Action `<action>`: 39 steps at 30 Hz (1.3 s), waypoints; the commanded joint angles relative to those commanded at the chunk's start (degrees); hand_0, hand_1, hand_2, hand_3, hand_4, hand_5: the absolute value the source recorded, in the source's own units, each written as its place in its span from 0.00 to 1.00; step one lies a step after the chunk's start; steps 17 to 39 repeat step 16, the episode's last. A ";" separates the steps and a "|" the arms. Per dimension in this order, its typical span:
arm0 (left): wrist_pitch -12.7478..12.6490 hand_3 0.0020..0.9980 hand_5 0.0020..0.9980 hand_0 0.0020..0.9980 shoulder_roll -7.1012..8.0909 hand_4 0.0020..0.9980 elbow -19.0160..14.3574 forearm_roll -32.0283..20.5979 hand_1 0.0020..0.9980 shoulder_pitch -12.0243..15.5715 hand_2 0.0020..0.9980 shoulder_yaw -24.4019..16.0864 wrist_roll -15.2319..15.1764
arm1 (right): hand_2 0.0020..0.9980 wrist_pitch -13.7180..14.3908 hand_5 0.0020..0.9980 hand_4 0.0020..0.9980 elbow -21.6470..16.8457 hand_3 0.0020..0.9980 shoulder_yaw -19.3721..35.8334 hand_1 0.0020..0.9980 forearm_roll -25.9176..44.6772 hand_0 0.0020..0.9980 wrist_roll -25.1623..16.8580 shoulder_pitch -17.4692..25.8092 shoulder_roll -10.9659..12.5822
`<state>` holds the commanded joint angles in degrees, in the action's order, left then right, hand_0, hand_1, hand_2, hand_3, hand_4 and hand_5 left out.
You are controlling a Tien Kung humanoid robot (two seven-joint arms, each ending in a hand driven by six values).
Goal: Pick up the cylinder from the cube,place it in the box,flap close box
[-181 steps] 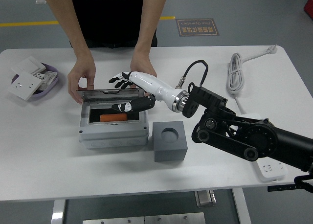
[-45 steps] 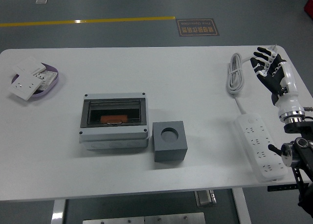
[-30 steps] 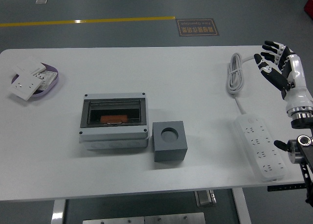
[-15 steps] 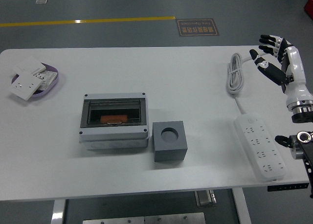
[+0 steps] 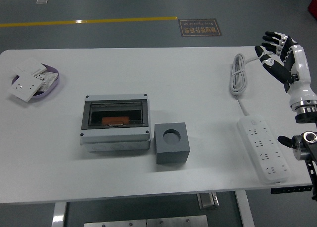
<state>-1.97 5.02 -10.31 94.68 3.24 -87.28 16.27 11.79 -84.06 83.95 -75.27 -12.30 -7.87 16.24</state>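
A grey box [image 5: 115,121] sits on the white table left of centre, its dark see-through flap down over the opening. An orange cylinder [image 5: 114,120] shows through the flap, lying inside. A grey cube [image 5: 172,142] with an empty round hole on top stands right beside the box. My right hand [image 5: 275,50] is raised at the far right edge, over the table's right end, fingers spread and holding nothing. It is far from the box. My left arm is out of view.
A white power strip [image 5: 264,147] with a coiled cable [image 5: 239,74] lies at the right. A purple dish [image 5: 51,82] with white wall sockets [image 5: 25,86] sits at the far left. No person is in view.
Six seconds ago my right hand was at the open box with a person's hands holding its flap. Now the flap is down, the person has left, and my hand has drawn back to the right edge.
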 joint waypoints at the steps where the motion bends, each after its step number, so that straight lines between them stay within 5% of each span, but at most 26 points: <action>1: -0.01 0.57 0.17 0.61 0.00 0.60 0.00 -0.11 0.60 -0.05 0.58 0.11 -0.01 | 0.72 0.01 0.35 0.83 0.02 0.72 0.06 0.70 0.01 0.76 0.03 0.00 -0.06; 39: -0.32 0.57 0.17 0.61 0.68 0.60 0.00 -1.06 0.60 -0.40 0.58 1.41 -0.08 | 0.72 0.45 0.39 0.83 0.38 0.72 0.36 0.71 -0.61 0.77 0.87 -0.64 -0.24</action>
